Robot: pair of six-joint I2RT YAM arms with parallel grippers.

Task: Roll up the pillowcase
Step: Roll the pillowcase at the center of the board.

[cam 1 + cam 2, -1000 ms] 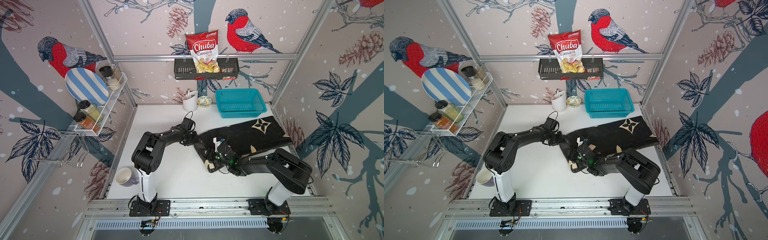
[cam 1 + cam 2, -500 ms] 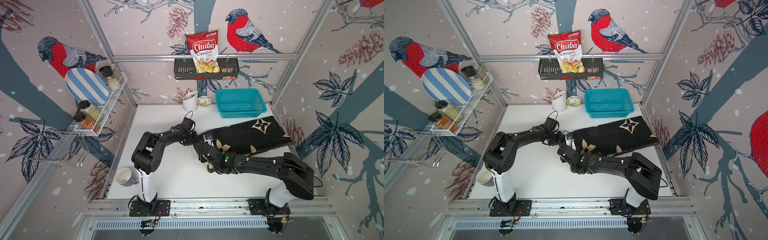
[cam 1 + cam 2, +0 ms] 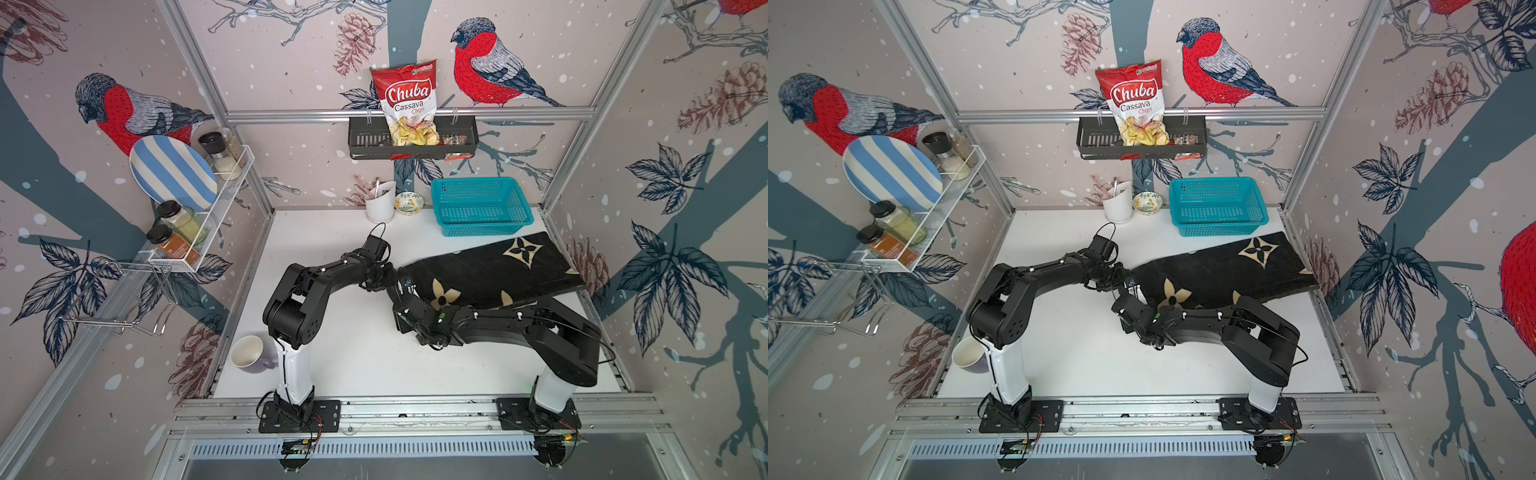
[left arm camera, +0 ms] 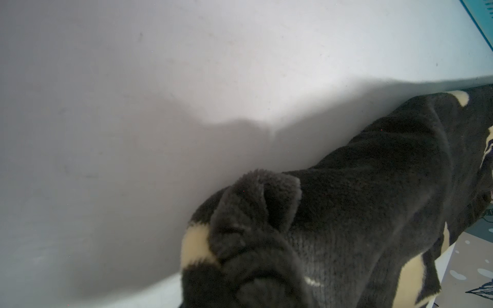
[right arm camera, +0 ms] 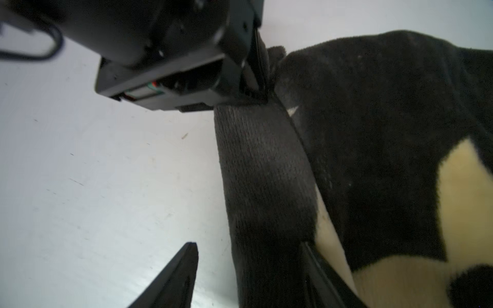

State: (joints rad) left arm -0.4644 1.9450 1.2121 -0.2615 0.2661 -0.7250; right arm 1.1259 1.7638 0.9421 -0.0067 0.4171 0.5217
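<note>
Your pillowcase (image 3: 490, 270) lies on the tabletop's (image 3: 353, 357) far right part, reaching its right edge, just before the basket (image 3: 482, 203). Your left gripper (image 3: 392, 275) seems clamped on its left end. Your right gripper (image 5: 248, 256) stands wide, straddling the turned-up edge there.

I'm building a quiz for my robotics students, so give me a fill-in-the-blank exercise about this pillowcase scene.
1. The pillowcase lies just in front of the ____ basket.
2. The ____ hand is shut on the pillowcase's corner.
3. The red bag in the wall rack reads Chuba Cassava ____.
Missing words: teal; left; Chips.
</note>
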